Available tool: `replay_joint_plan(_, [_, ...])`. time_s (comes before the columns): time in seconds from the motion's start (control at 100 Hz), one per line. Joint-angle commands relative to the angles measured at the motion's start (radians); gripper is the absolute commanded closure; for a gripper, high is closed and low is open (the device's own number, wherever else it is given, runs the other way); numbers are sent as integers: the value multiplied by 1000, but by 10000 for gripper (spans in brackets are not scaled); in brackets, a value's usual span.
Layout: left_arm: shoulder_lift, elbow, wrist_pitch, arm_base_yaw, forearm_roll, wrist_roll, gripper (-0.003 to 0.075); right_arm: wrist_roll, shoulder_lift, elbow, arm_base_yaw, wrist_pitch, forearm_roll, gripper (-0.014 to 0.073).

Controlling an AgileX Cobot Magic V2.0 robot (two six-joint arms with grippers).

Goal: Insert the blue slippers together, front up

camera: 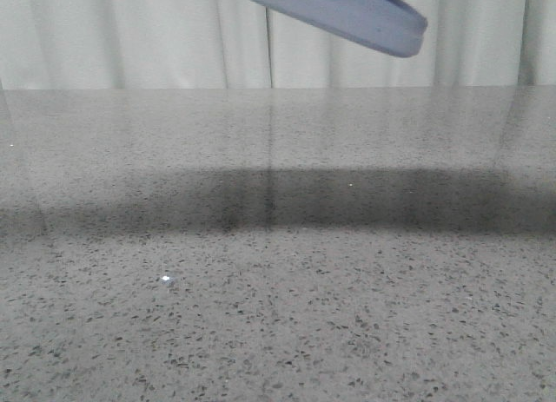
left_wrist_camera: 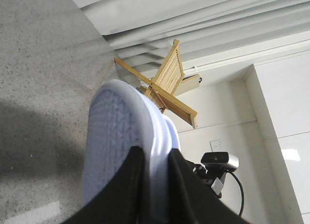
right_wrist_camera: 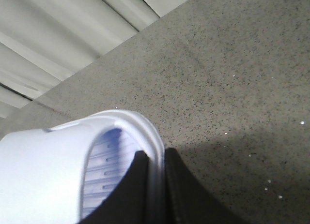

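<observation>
Each gripper holds one pale blue slipper, both lifted above the table. My left gripper point(left_wrist_camera: 156, 158) is shut on the thick sole of one slipper point(left_wrist_camera: 116, 137); its patterned underside faces the camera and it points up and away. My right gripper point(right_wrist_camera: 156, 158) is shut on the rim of the other slipper point(right_wrist_camera: 43, 171), with one finger inside over the ribbed footbed. In the front view only part of one slipper's sole point(camera: 347, 16) shows at the top edge, tilted down to the right; both grippers are out of that view.
The speckled grey table point(camera: 278, 289) runs to a far edge with white curtains point(camera: 130, 37) behind. A slatted wooden rack point(left_wrist_camera: 167, 81) and a camera on a stand point(left_wrist_camera: 219, 162) are beyond the left slipper.
</observation>
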Motion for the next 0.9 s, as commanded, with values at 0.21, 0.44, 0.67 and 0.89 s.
replay_joint_plan(0.21, [-16, -24, 100, -61, -91, -5, 694, -351, 76, -36, -3, -47, 398, 701])
replay_joint_plan(0.44, [-16, -24, 101, -61, -97, -5, 694, -608, 152, -36, -3, 73, 647, 701])
replay_joint_plan(0.67, [-16, -24, 120, -61, -120, -5, 694, -897, 188, -36, -3, 135, 892, 701])
replay_joint_plan(0.89, [-16, -24, 120, -61, -120, 1, 694, -1033, 200, -36, -3, 232, 976, 701])
